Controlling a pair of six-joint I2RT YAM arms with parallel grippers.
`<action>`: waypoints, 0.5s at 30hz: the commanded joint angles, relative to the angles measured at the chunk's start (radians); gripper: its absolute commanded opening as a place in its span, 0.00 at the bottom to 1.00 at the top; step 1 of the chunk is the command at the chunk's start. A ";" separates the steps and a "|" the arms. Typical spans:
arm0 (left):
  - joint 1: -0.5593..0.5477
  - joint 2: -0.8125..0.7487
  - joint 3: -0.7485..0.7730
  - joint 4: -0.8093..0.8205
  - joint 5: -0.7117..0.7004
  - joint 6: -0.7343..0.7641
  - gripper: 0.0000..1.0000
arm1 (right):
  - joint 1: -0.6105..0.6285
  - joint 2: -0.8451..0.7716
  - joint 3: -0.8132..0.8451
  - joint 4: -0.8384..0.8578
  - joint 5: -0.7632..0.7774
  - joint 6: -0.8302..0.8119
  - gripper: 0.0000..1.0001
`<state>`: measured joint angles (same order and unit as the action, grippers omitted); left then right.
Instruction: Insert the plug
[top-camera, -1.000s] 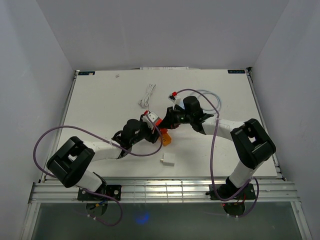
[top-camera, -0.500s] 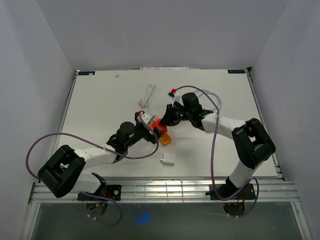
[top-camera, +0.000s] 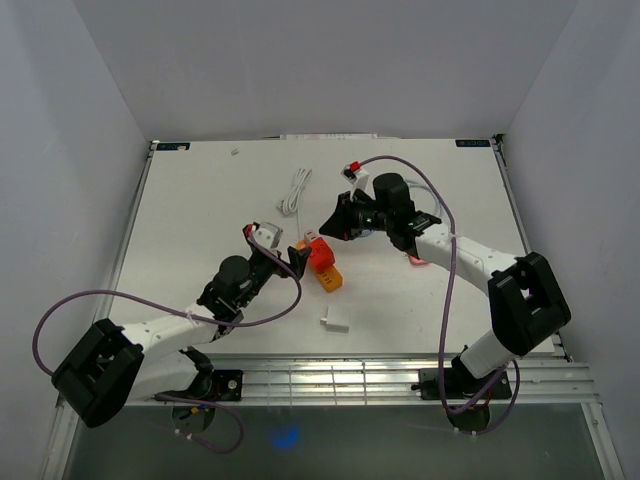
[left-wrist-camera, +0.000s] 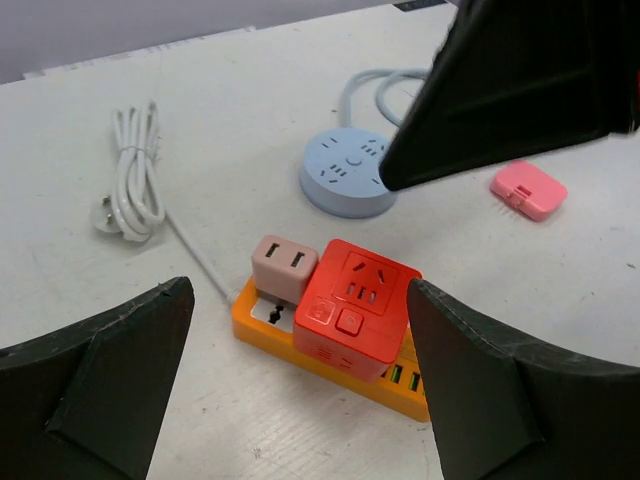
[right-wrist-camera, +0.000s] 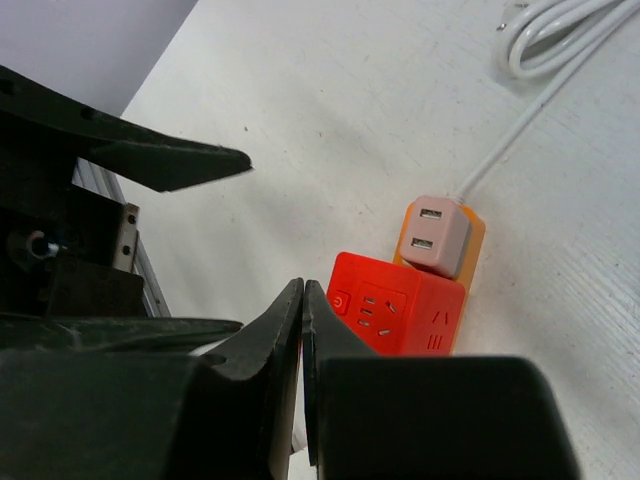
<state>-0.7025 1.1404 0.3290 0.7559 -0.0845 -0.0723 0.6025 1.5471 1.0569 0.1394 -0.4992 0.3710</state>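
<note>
Left fingers (left-wrist-camera: 110, 370) pulled back, spread wide; right fingers (right-wrist-camera: 262, 342) pulled away, pressed together. Red plug (left-wrist-camera: 355, 305) sits in the orange strip (left-wrist-camera: 262, 320).

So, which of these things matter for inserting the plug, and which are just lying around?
Job: red cube plug; orange power strip it sits on.
Lying about: beige adapter on the strip; coiled white cable; blue round socket; pink block; white block.
</note>
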 joint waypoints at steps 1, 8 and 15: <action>-0.002 -0.063 -0.025 0.030 -0.130 -0.043 0.98 | -0.003 0.062 -0.090 0.011 0.007 -0.015 0.08; 0.000 -0.084 -0.041 0.042 -0.170 -0.063 0.98 | -0.003 0.151 -0.121 -0.023 0.047 -0.030 0.08; 0.000 -0.080 -0.041 0.040 -0.192 -0.072 0.98 | -0.004 0.107 -0.081 -0.049 0.057 -0.040 0.08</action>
<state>-0.7025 1.0698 0.2996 0.7799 -0.2447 -0.1287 0.6033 1.6634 0.9596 0.1814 -0.5133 0.3775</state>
